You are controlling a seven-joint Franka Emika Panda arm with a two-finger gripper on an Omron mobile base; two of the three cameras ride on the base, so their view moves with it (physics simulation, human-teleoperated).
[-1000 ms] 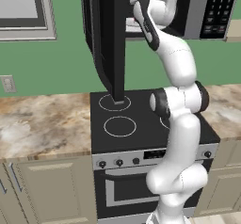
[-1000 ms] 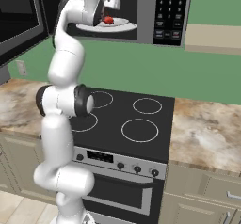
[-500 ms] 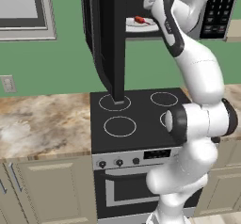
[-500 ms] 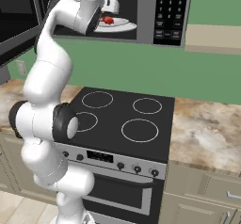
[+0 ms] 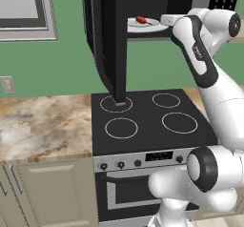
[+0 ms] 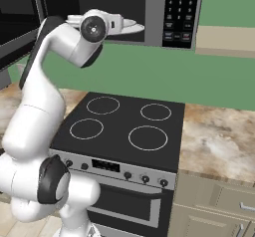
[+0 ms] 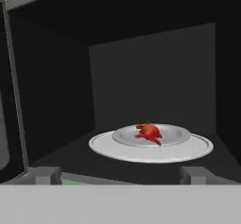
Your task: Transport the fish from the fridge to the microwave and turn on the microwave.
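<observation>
Above the stove [image 5: 147, 121], the microwave [image 6: 164, 12] stands open with the fish [image 7: 148, 133] already on its plate [image 7: 150, 148]. The gripper [image 7: 120, 175] is spread wide and empty; closing the door [image 5: 112, 40] and starting remain.

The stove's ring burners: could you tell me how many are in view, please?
4, all on the stove top: back left, partly behind the open microwave door, back right, front left, front right.

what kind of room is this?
A home kitchen, rendered. A black four-ring stove sits between marble-look counters, and above it a microwave stands open with a small red fish on its plate.
</observation>
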